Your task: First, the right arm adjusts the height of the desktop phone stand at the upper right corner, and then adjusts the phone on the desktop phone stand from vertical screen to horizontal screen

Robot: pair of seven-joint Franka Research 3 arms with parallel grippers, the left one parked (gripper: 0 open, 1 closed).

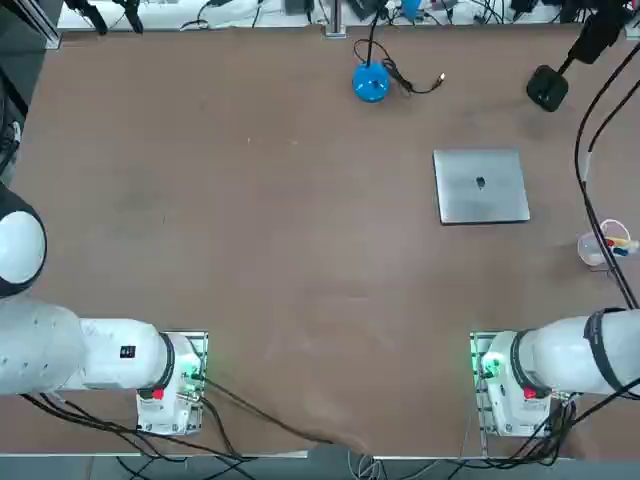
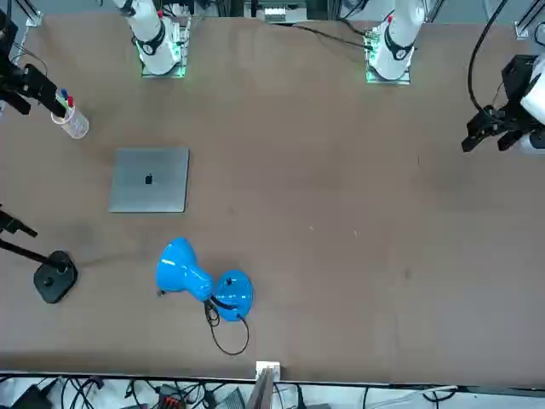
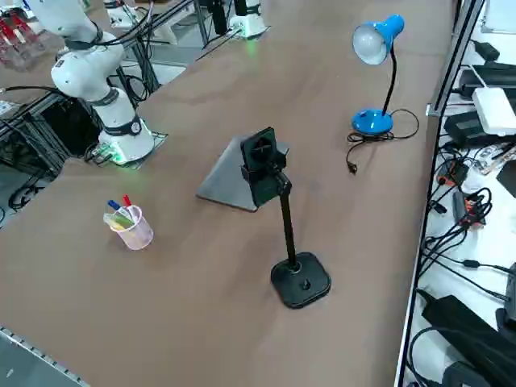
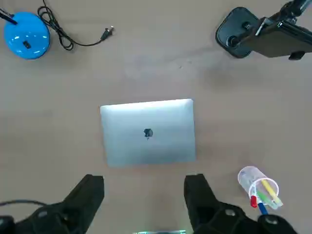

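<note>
The desktop phone stand has a rounded black base (image 3: 301, 280) and a slim black pole, and it stands at the table's far right corner (image 1: 547, 88). The phone (image 3: 262, 165) is a small black slab clamped upright at the top of the pole, also seen in the wrist view (image 4: 282, 39). My right gripper (image 4: 144, 195) hangs high over the table, open, with nothing between its fingers (image 4: 90, 192). It is on the near side of the silver laptop (image 4: 147, 131), well short of the stand. From across the table, the gripper (image 2: 53, 100) shows above the pen cup.
A closed silver laptop (image 1: 481, 186) lies between my arm's base (image 1: 510, 370) and the stand. A clear cup of pens (image 1: 600, 246) stands by the right edge. A blue desk lamp (image 3: 372, 121) with a loose cord sits at the far edge.
</note>
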